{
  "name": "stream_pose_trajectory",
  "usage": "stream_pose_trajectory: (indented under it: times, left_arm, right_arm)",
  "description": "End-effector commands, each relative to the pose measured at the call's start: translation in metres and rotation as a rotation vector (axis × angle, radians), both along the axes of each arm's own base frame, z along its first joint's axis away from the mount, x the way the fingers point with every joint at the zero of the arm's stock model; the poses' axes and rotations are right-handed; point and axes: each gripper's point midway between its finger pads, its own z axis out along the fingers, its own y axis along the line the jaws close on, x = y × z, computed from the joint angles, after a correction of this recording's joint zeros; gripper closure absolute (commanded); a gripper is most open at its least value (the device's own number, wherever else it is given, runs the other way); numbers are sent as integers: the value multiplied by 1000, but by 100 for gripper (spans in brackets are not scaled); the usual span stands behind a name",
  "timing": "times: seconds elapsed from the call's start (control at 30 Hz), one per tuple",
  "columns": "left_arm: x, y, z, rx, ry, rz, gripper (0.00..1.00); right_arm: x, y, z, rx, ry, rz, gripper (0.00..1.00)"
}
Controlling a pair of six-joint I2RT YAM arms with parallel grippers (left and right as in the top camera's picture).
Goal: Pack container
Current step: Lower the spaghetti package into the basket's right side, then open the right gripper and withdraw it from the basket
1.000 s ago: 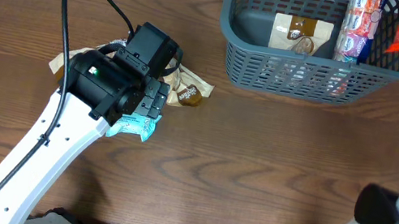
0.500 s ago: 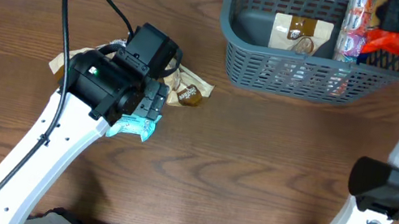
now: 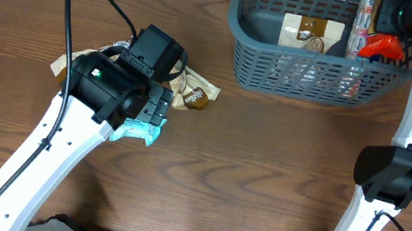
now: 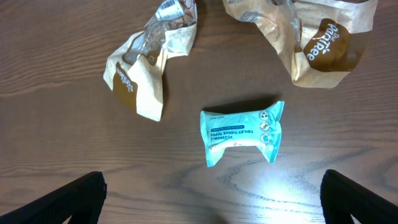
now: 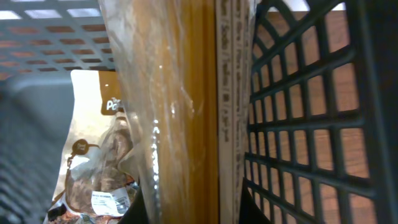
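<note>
The container point(image 3: 315, 74) sits at the far right of the surface. Over its right end, the right claw point(image 3: 391, 31) is clamped on a clear, tan-coloured packet point(image 3: 384, 47). The left claw point(image 4: 214, 199) hangs spread wide above a teal wipes packet point(image 4: 241, 132)

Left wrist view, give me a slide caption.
Open left gripper above a teal wipes packet, two crumpled tan snack bags beyond.
</note>
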Motion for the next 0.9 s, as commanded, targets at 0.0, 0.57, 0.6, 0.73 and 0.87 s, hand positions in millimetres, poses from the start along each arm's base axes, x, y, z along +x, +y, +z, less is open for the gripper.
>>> stream_pose_trajectory:
  times: [0.0,0.57,0.6,0.73,0.87]
  left_arm:
    - [0,2,-4,6,12,16,1]
    - [0,2,-4,5,12,16,1]
    - [0,2,-4,5,12,16,1]
    - [0,2,-4,5,12,16,1]
    - [0,2,-4,6,12,16,1]
  right_arm:
    - [4,-11,-4,-22,0,-46,99]
    - [-2,-10,-7,-19,27,-46,78]
    - [-2,-10,-8,-19,29,-45,77]
    - [-4,-10,-9,-18,39,-45,76]
    - [-5,-10,-9,-18,42,-44,59]
